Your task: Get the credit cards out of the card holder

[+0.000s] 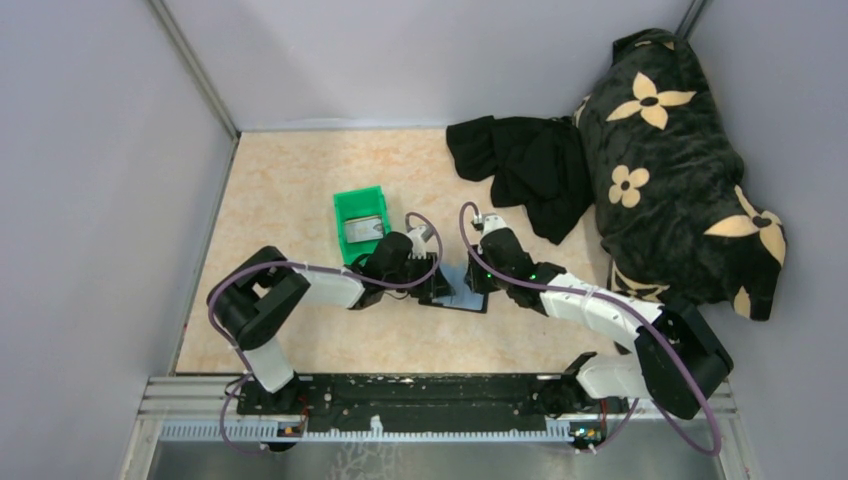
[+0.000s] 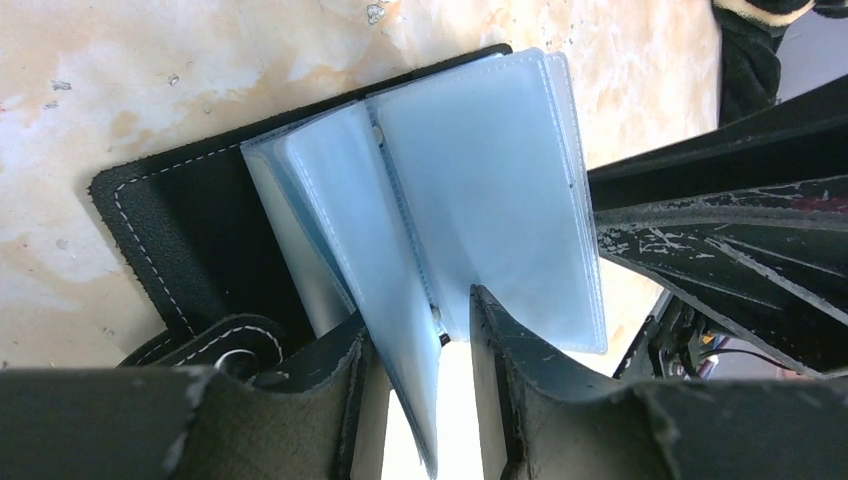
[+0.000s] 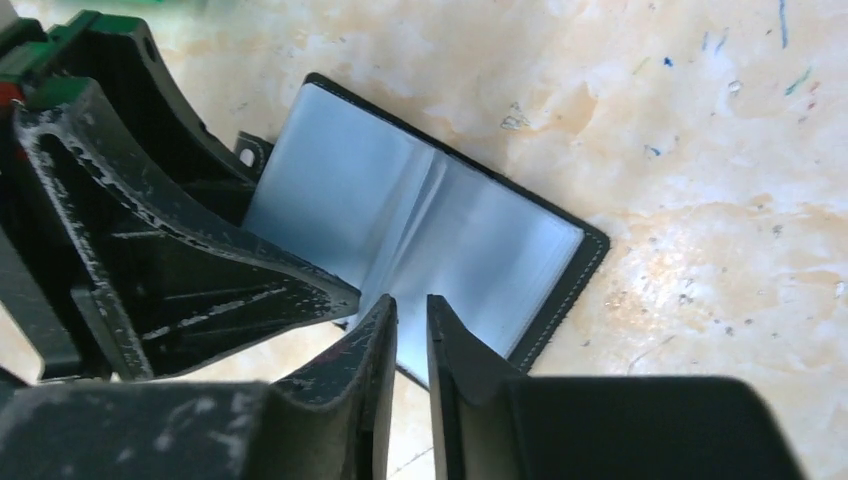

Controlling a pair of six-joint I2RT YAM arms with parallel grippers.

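The card holder (image 1: 462,296) lies open on the tabletop (image 1: 290,190), nearer its near edge, between my two arms and just beside both. My left fingers (image 2: 520,370) stand partly apart astride one upright clear sleeve (image 2: 480,190) without pinching it. My right fingers (image 3: 365,370), a narrow empty slit, hover where the fold points at them
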